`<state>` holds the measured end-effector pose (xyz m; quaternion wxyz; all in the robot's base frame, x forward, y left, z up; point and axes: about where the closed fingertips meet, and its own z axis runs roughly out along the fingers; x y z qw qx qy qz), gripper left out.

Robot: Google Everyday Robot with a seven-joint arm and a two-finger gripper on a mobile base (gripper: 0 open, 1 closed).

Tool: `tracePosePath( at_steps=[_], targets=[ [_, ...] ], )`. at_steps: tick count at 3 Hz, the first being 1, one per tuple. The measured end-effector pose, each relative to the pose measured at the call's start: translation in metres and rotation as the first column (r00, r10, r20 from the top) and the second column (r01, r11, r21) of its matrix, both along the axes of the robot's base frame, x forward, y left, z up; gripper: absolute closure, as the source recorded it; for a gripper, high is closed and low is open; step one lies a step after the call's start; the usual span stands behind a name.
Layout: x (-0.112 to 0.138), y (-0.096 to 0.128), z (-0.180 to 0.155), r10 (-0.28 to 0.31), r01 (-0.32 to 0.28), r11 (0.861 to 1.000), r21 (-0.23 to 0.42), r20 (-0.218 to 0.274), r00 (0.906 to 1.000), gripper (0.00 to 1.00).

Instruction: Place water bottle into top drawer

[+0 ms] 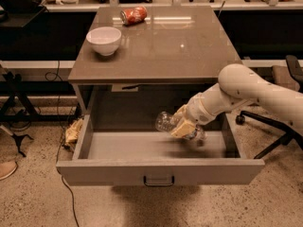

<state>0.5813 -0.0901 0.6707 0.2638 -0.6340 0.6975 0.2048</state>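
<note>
The top drawer of the grey-brown table is pulled wide open, its dark handle at the front centre. My gripper reaches in from the right and is opening around the water bottle, a clear crinkled bottle turned roughly sideways. The bottle is over the right half of the drawer's grey floor. My white arm comes in from the right edge, below the tabletop's front edge.
A white bowl stands and a red soda can lies on its side on the tabletop. A crumpled yellowish thing lies on the floor left of the drawer. An office chair's base stands at the right; stand legs are at the left.
</note>
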Motion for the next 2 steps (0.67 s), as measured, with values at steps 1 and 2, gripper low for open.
tracePosePath(
  at_steps=[1, 2],
  targets=[
    [0.0001, 0.0082, -0.0087, 0.009, -0.009, 1.0, 0.022, -0.011, 0.9999, 0.37],
    [0.0028, 0.0088, -0.0071, 0.002, -0.002, 0.999, 0.041, -0.002, 1.0, 0.06]
  ],
)
